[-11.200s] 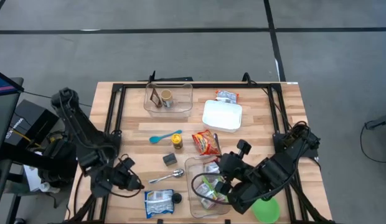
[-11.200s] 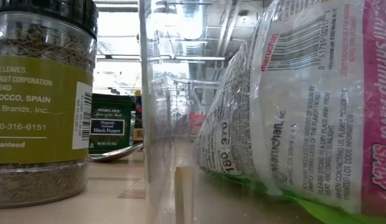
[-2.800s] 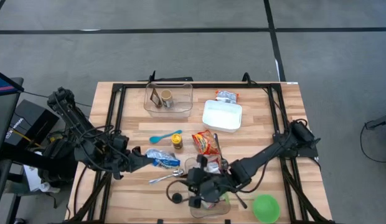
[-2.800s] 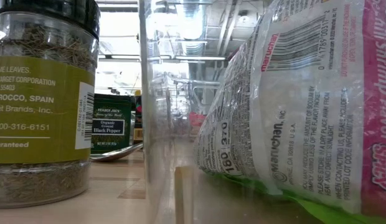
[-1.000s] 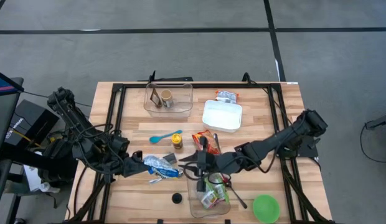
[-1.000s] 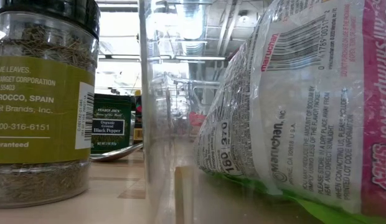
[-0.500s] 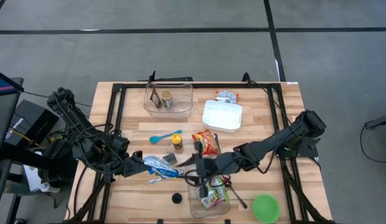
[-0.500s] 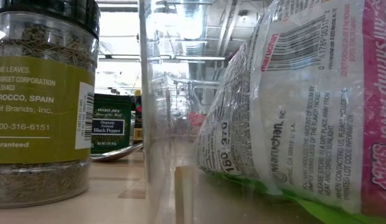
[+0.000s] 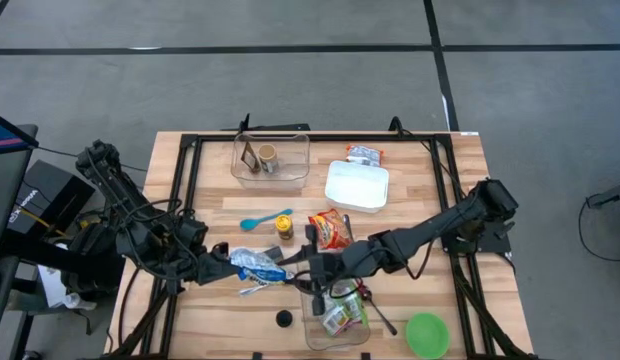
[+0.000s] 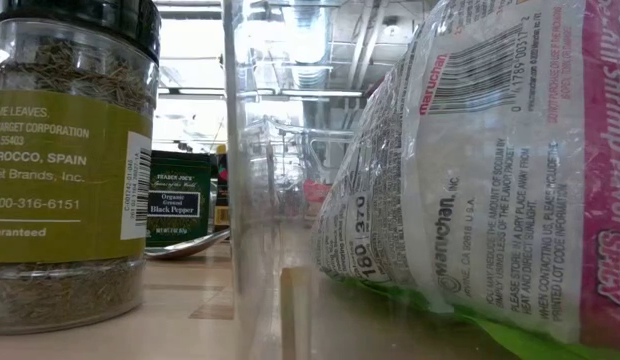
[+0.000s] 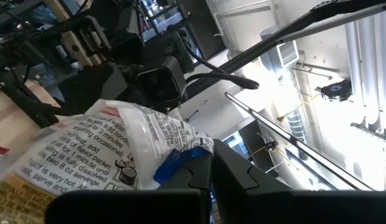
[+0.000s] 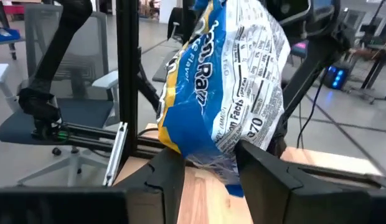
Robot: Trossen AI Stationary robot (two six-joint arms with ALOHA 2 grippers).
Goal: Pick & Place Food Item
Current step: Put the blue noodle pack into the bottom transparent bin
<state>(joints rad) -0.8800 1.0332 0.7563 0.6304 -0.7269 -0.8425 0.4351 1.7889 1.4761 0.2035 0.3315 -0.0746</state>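
Ramen packet (image 9: 258, 264) pinched by left gripper (image 9: 233, 264); right gripper (image 9: 302, 266) spread around its end (crinkly, light); I'd grip the sealed edge.

ramen packet (image 9: 258, 266) between left gripper (image 9: 230, 264) and right gripper (image 9: 308, 266) | bin (image 9: 337, 318) just right of packet

Both arms are finished in matte black throughout: the black six-joint left arm (image 9: 140, 225) and the black six-joint right arm (image 9: 430, 235). Links are built as slim tubes between bulkier rounded joint housings. Black cables are looped loosely along the links, most densely at the left arm's shoulder and elbow. Flat, angular black plastic fingers (image 12: 165, 177) are seen on the right wrist, chamfered at the inner edges. Similar flat black fingers (image 11: 233, 177) are fitted on the left. No markings can be made out.
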